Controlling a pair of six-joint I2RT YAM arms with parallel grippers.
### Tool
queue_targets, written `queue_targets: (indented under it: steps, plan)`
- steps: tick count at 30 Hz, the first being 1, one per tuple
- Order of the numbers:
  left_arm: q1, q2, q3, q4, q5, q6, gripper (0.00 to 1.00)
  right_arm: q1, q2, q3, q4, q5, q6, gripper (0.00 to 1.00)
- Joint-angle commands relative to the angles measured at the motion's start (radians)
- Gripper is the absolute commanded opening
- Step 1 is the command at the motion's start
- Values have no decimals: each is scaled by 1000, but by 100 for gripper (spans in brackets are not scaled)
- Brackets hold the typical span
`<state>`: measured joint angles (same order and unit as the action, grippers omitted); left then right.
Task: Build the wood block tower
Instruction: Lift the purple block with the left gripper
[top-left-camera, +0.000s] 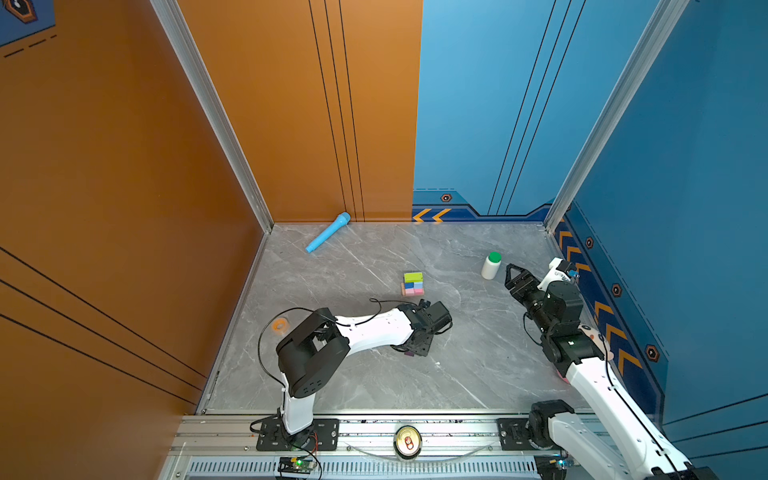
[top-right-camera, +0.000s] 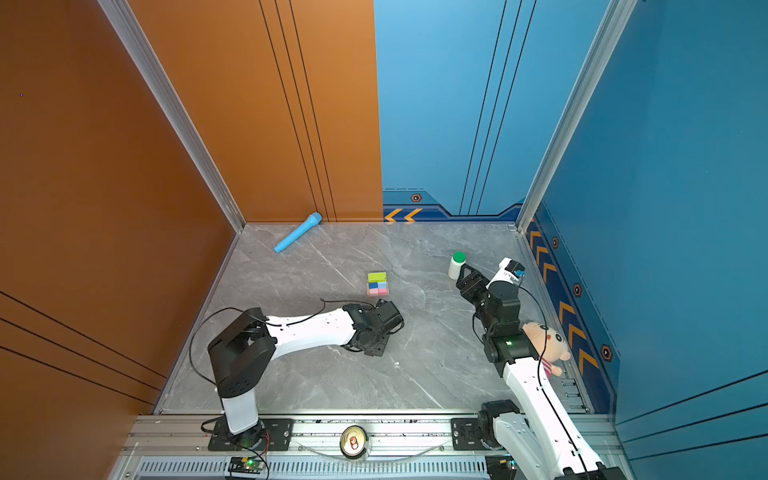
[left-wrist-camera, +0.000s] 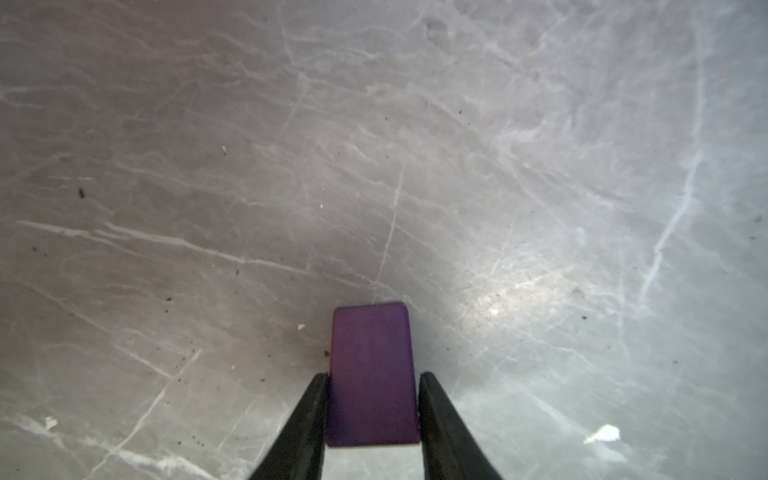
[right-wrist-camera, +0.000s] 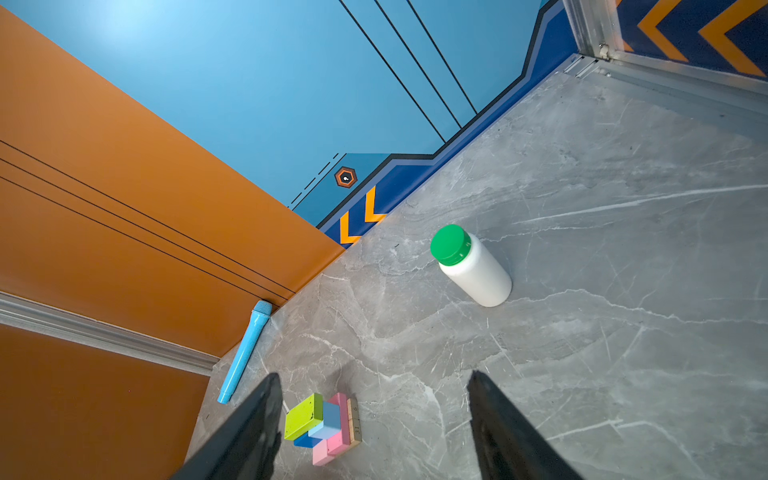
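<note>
Left end effector (left-wrist-camera: 372, 379) is down on the grey marble-look surface (left-wrist-camera: 374, 166), its black fingers (left-wrist-camera: 309, 419) pressed to both long sides of the dark-purple painted wood block (left-wrist-camera: 372, 365). It's narrow and holding the block, which lies flat right between the tips. This looks like the pickup of the roof piece, probably the last block to place! The small multicoloured block tower (top-left-camera: 413, 283) stands near, just beyond that end effector toward the back wall, with its lime-green bar (right-wrist-camera: 303, 415) on top. To do this well: grip squarely, lift straight up before travelling, come in above the green bar, line the long edge up with it, set down gently. Right end effector (right-wrist-camera: 374, 376) hangs wide and empty, the upright white bottle with green cap (right-wrist-camera: 476, 274) just ahead of it, and it is best kept out of the way.
</note>
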<state>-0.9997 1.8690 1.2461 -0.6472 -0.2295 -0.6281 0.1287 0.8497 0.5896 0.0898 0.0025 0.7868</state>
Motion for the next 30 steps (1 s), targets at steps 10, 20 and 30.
queue_targets:
  steps: [10, 20, 30]
  plan:
    - [26, -24, -5, -25, 19, 58, 17, -3, 29, 18, 22, -15, 10, 72]
    - [46, -136, 2, -67, -8, 202, 11, -4, 35, 20, 23, -19, 9, 72]
    - [80, -243, 75, -115, 36, 436, 10, -4, 49, 22, 27, -28, 7, 72]
